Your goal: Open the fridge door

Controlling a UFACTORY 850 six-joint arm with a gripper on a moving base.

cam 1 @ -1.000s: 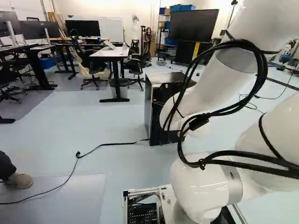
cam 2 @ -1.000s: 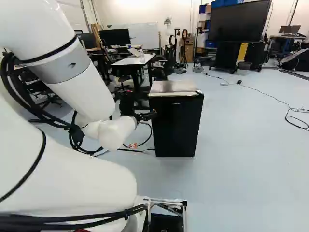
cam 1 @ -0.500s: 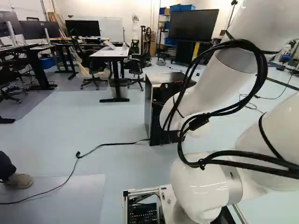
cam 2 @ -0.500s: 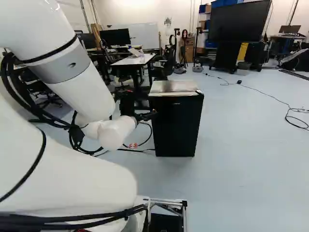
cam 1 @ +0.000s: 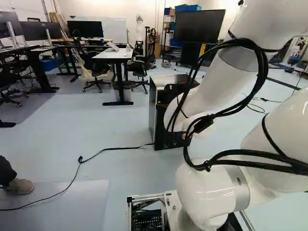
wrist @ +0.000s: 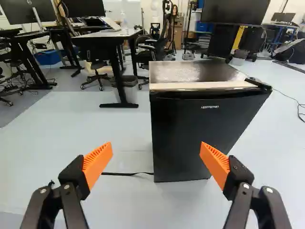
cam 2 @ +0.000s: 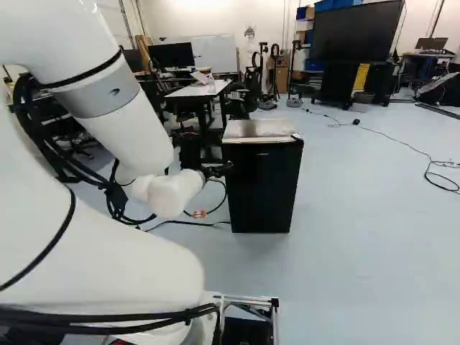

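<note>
"Where do the base views look from?"
"Behind the arm (cam 1: 211,94), from its left and right, facing ahead, slightly down; both share the fridge (cam 2: 262,190) and desk (cam 2: 198,91)."
"Wrist view?"
"Nearer, facing the fridge's front top edge."

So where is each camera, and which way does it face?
Left base view: on the base behind the arm, left side, facing ahead toward the fridge; arm right of middle.
Right base view: likewise, right side; arm left of middle.
Wrist view: behind the open gripper, looking along it at the fridge.
Both base views share fridge and white table.
</note>
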